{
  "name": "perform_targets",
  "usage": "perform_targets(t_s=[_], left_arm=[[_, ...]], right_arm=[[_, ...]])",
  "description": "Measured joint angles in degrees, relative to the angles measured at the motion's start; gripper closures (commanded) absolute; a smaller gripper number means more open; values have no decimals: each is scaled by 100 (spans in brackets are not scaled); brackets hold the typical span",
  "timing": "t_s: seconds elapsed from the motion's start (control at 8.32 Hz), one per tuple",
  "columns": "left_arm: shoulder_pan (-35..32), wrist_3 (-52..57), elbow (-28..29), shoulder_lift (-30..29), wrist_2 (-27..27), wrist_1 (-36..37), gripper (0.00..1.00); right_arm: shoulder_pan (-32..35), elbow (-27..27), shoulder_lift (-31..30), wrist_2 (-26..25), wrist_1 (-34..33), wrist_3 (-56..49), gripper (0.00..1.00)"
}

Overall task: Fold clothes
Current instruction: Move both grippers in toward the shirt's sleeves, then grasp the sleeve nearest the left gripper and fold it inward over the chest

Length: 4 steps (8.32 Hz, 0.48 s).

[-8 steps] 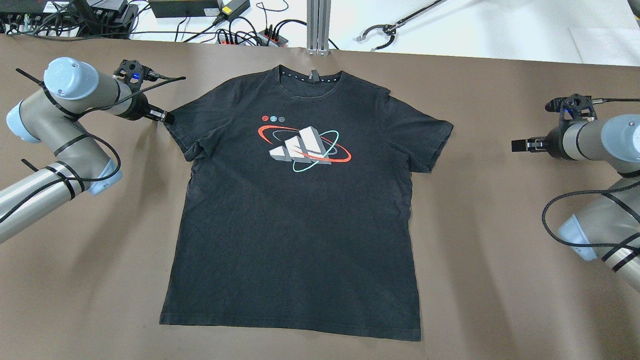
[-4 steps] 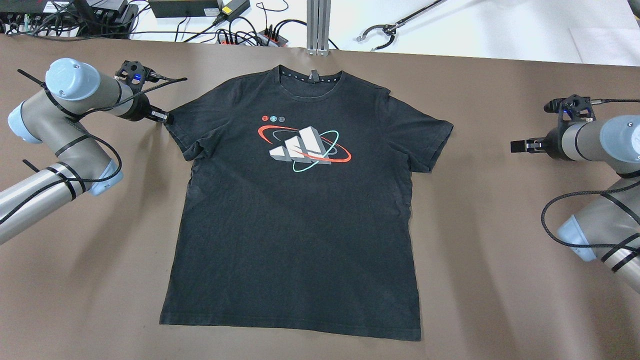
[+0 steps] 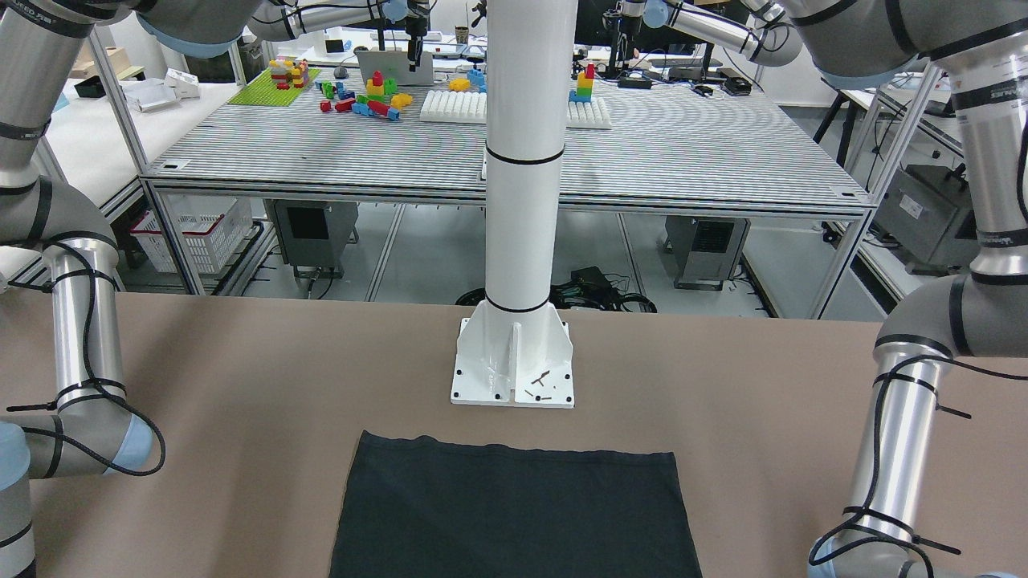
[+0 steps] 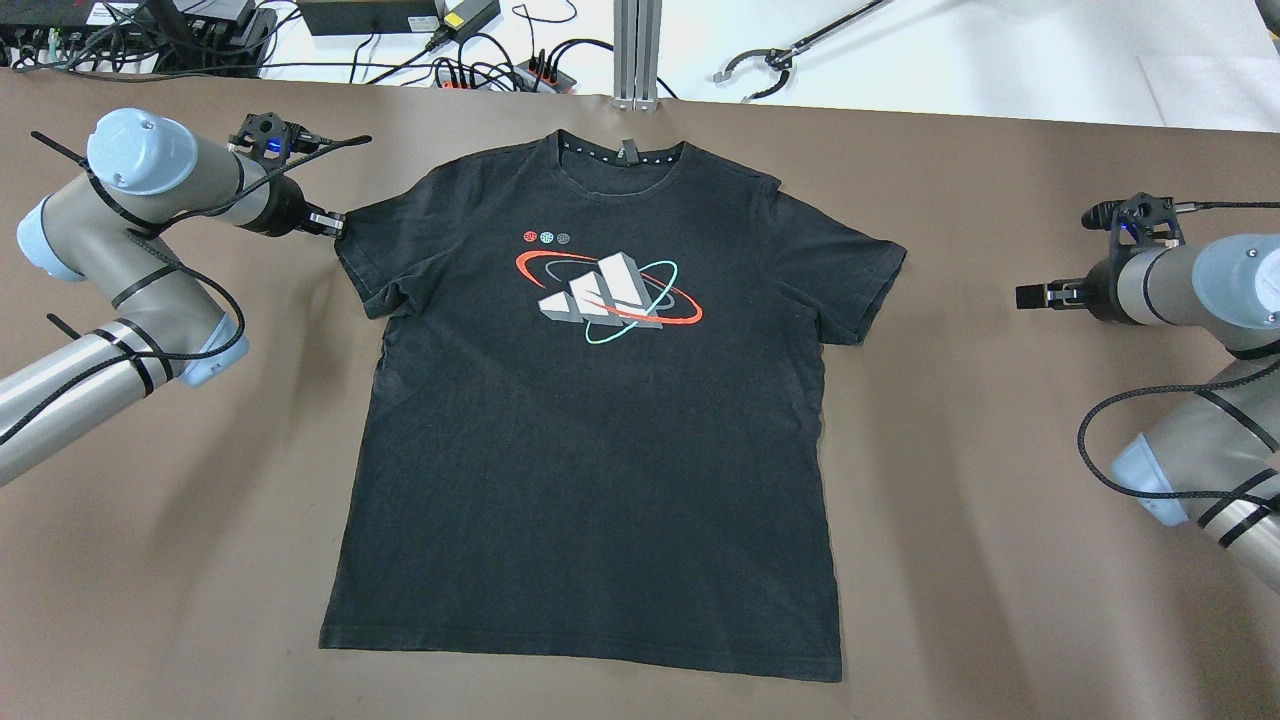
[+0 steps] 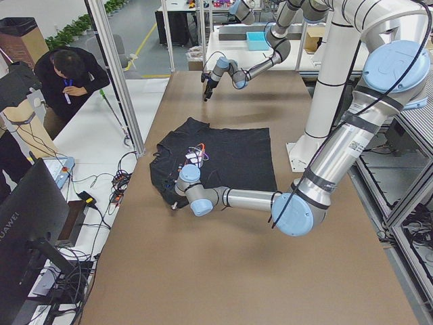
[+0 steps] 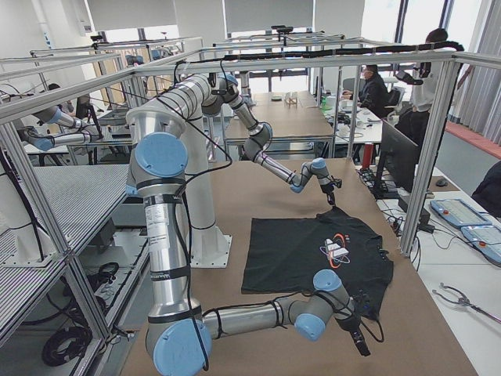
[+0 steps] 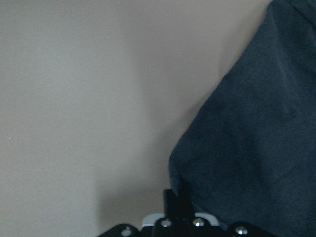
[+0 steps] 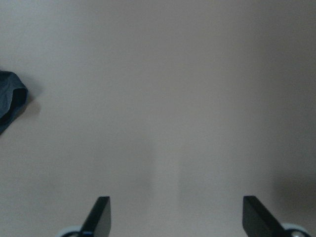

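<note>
The clothes are a black T-shirt [image 4: 590,430] with a red, white and teal print on the chest. It lies flat and face up on the brown table, collar toward the far edge. Its hem end shows in the front-facing view [image 3: 514,514]. My left gripper [image 4: 335,224] sits at the edge of the left sleeve. In the left wrist view its one visible finger [image 7: 172,200] is near the centre, against the sleeve fabric [image 7: 256,148], so it looks shut on the sleeve. My right gripper [image 4: 1030,296] hangs open over bare table, well right of the right sleeve [image 8: 10,101].
The white pillar's base [image 3: 512,365] is bolted to the table just behind the shirt's hem. Cables and power strips [image 4: 480,70] lie beyond the far table edge. A person [image 5: 64,71] stands beside the table's end. Brown tabletop [image 4: 1000,500] surrounds the shirt.
My left gripper has closed on the edge of the left sleeve. The right gripper has edged a little toward the shirt.
</note>
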Motion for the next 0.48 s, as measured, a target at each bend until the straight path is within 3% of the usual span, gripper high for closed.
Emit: perform_targets(t_s=[0.48], left_arm=[[1,-844,-539,-110,-82,8,100]], right_arm=[[-16,0,0,-6,8,4,6]])
